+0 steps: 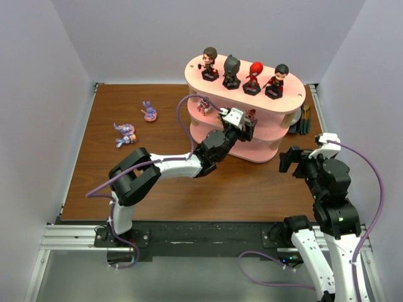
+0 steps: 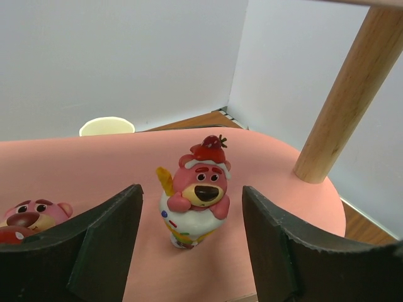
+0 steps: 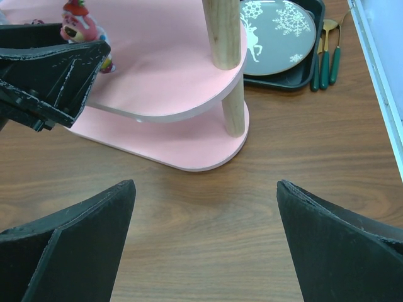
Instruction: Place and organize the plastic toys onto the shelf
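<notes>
1. Waiting on the table (image 1: 94, 157) at the far left are the purple toys (image 1: 150, 112). I think they go next.
2. My left gripper (image 1: 244, 128) is open, one finger on each side of the pink bear (image 2: 196, 192), not touching it. It stands on the middle board of the shelf (image 2: 94, 170). I should pull straight back so I don't bump it.
3. My right gripper (image 3: 204, 182) is open and holds nothing. It hangs over the table by the shelf's end.

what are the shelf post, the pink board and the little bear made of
Post: looks like bare wood, with visible grain and a matte tan surface. Board: smooth, evenly pink and matte, maybe painted wood or plastic. Bear: likely moulded plastic, with a soft sheen and crisp painted details.
</notes>
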`<state>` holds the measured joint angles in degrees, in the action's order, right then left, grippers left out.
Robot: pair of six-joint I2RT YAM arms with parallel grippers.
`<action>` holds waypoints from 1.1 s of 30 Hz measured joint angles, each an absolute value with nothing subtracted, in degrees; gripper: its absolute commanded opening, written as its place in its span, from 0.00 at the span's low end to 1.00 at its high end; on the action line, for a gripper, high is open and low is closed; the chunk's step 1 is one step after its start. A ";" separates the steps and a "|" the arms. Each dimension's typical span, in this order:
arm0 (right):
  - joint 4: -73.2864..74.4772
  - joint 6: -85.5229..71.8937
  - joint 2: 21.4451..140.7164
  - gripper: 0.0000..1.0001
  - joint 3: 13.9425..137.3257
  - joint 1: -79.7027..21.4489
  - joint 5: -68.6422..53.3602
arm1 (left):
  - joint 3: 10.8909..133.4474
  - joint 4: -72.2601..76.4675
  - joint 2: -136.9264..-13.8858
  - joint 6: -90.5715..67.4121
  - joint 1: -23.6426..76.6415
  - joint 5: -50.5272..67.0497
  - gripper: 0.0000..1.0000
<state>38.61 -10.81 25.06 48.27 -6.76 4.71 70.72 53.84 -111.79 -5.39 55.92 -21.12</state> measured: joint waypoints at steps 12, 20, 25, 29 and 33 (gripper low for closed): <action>38.59 -10.81 25.04 0.98 48.27 -6.76 4.47 | 66.87 53.95 -109.75 -6.76 55.90 -21.19 0.76; 38.85 -10.41 24.49 0.98 48.27 -6.76 3.03 | 58.22 53.69 -100.16 -7.84 57.14 -21.52 0.78; 40.03 -9.63 24.05 0.98 48.82 -6.81 0.67 | 51.27 49.76 -88.23 -8.34 59.94 -23.05 0.80; 40.69 -9.45 23.29 0.98 49.54 -6.83 -0.34 | 47.66 40.49 -77.73 -9.93 60.12 -27.38 0.81; 41.19 -9.39 23.11 0.99 50.96 -6.85 -1.72 | 44.91 29.47 -69.38 -13.04 58.28 -31.09 0.83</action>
<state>41.19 -9.39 23.11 50.96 -6.85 -1.72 44.91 29.47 -69.38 -13.04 58.28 -31.09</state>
